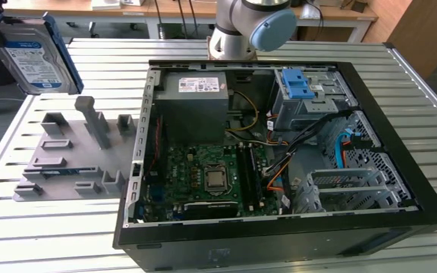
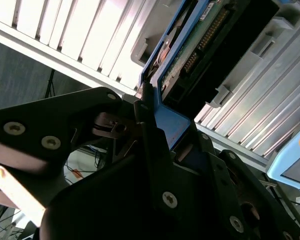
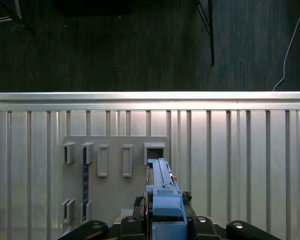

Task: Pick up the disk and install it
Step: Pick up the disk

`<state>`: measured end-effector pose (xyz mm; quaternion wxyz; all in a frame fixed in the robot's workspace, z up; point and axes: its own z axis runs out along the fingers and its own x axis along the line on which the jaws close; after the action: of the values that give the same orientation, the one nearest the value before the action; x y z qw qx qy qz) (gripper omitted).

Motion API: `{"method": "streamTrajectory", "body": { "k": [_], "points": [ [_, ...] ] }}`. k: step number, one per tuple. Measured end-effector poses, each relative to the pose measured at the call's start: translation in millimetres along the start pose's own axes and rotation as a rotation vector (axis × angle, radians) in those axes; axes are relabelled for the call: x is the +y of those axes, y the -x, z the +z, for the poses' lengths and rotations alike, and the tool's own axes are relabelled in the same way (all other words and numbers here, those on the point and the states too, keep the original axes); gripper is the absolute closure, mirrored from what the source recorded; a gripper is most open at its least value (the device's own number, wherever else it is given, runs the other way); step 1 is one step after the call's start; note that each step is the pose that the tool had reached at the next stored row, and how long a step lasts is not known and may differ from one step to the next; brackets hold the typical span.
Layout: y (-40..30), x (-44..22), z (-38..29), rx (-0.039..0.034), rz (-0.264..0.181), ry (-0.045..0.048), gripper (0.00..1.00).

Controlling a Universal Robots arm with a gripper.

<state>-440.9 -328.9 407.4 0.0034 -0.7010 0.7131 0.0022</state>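
Holding: my pincer (image 3: 166,216) is closed on the disk (image 1: 34,54); fingers (image 2: 152,150) press its blue carrier bracket (image 2: 172,122) from both sides.
Where: disk is up in the air at the exterior view's far left, upper corner. It stands on edge w/ label face to the camera and touches nothing except my fingers.
Below it: in the first wrist view the disk (image 3: 162,182) shows edge-on over the grey fixture (image 3: 115,192), near one of its slots but apart from it.
Underside: the second wrist view shows the disk's green board and connector row (image 2: 200,35).
Table (image 1: 66,227): slatted metal; the fixture (image 1: 74,153) lies flat on it.
PC case (image 1: 279,242): lies on its side, open, just beside the fixture on the exterior view's right.
Inside: mobo (image 1: 211,176) approx. in the middle, PSU box (image 1: 196,99) w/ white sticker beyond it.
Drive cage (image 1: 313,99): in the case's far corner on the exterior view's right, blue latch (image 1: 298,85) on top, well apart from the disk.
Arm (image 1: 252,23): its base stands behind the case.
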Motion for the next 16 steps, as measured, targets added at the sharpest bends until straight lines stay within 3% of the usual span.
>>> {"method": "streamTrajectory", "body": {
  "k": [16],
  "points": [
    [0.1, 0.0, -12.5, 0.0, 0.0, 0.0, 0.63]
  ]
}}
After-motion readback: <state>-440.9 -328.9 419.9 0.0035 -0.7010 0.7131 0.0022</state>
